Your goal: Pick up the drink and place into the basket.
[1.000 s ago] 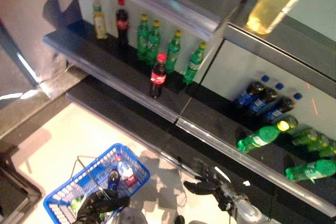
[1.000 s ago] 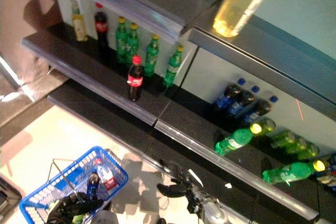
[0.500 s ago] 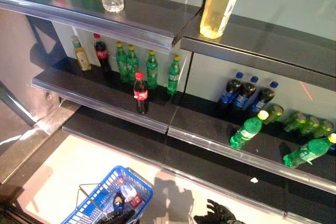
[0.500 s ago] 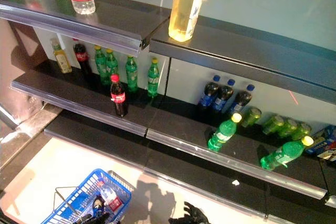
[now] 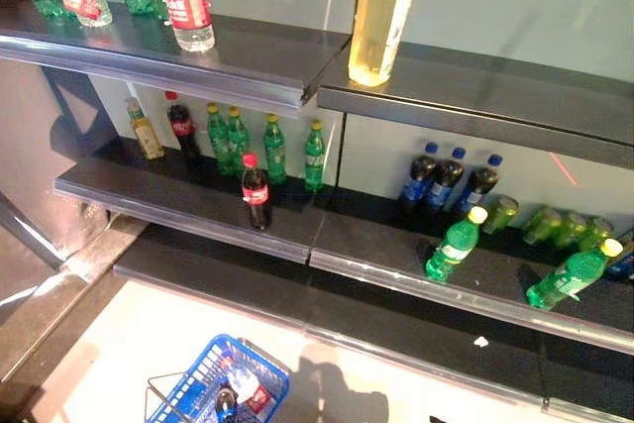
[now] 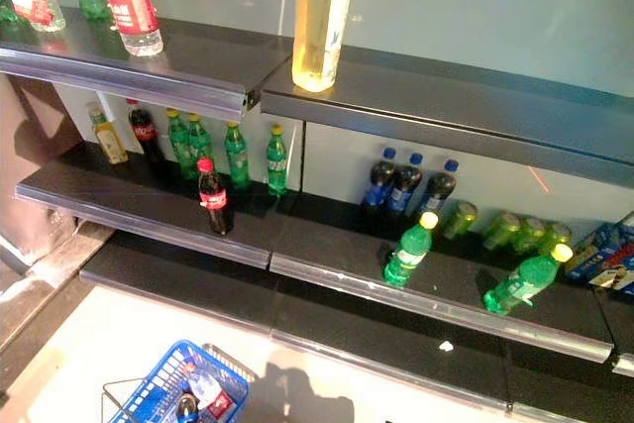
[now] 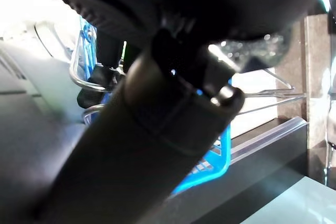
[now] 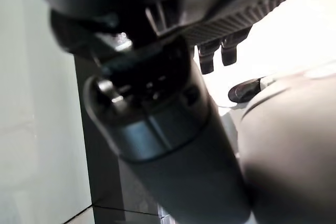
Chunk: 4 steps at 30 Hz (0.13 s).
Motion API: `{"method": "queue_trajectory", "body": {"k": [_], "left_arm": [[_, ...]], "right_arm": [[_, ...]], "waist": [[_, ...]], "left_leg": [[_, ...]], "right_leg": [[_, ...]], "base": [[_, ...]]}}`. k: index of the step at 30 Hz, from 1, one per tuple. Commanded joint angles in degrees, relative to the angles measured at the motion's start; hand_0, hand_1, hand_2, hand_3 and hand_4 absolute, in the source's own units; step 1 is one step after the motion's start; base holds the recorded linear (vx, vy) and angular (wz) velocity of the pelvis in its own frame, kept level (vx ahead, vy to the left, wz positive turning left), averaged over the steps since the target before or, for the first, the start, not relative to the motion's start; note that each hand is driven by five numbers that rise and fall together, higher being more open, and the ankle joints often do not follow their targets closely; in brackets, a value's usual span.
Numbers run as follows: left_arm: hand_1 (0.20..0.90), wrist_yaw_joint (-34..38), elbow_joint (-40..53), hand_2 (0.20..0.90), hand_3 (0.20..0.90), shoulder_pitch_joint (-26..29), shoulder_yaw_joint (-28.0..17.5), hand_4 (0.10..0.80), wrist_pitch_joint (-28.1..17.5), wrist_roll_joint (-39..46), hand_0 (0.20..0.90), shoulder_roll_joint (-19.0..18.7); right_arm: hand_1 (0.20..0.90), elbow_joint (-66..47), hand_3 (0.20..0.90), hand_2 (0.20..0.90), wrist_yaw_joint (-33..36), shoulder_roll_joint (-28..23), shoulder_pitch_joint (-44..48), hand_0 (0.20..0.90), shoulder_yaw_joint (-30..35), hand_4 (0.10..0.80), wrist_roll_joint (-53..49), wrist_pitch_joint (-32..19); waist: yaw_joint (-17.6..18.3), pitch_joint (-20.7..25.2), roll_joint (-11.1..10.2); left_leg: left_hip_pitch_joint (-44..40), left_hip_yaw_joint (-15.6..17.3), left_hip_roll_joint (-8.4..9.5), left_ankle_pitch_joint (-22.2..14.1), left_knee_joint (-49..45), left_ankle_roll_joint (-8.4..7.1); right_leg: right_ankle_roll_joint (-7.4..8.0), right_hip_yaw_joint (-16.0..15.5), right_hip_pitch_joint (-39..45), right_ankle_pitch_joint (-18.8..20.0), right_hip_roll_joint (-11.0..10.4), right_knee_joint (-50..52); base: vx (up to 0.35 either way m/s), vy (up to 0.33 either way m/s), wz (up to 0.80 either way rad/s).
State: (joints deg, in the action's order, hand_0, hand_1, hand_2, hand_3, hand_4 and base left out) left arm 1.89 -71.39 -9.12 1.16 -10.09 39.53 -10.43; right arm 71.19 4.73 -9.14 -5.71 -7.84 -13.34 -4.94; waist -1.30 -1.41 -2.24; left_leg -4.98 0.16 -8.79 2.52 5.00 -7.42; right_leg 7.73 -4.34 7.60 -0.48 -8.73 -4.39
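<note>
Our head camera has tilted up since a second ago, so both hands have dropped out of its view. The blue basket (image 5: 213, 388) hangs from our left hand below the cola bottle (image 5: 256, 192) on the shelf (image 5: 188, 207), holding a drink (image 5: 226, 403). Our left hand's fingers are closed, our right hand's open.

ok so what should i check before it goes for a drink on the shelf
1. Cola bottle upright, alone at the shelf's front edge: ok.
2. Front green bottles apart from the cola: ok.
3. Basket in view below the shelves: ok.
4. Room left in the basket: cannot tell, only part shows, with bottles inside.
5. Right hand empty: ok.
6. Left hand gripping the basket: ok.
</note>
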Motion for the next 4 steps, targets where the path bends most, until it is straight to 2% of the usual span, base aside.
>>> {"method": "queue_trajectory", "body": {"k": [1, 4], "left_arm": [[0.3, -1.99, 3.88, 0.3, 0.2, 5.57, -1.02, 0.1, -8.91, -0.59, 0.3, -0.7], [0.3, -1.88, 3.81, 0.3, 0.2, 5.75, -0.72, 0.1, -8.48, -0.36, 0.3, -0.64]], "right_arm": [[0.9, 2.43, 0.9, 0.9, 3.3, -1.87, 1.42, 0.9, -0.07, 0.8, 2.17, -1.36], [0.9, 2.71, 0.9, 0.9, 3.95, -1.82, 1.56, 0.9, -0.25, 0.8, 2.21, -0.56]], "waist": [[-1.09, -1.46, 1.25], [-1.13, -1.57, 1.28]], "left_leg": [[1.84, 1.04, -2.36, 1.63, 0.0, 0.5], [1.9, 0.93, -2.23, 1.53, 0.0, 0.55]], "right_leg": [[1.78, -1.14, -2.78, 4.69, -5.35, 1.7], [1.85, -1.23, -2.86, 4.87, -5.36, 1.48]], "base": [[0.0, 0.0, 0.0], [0.0, 0.0, 0.0]]}}
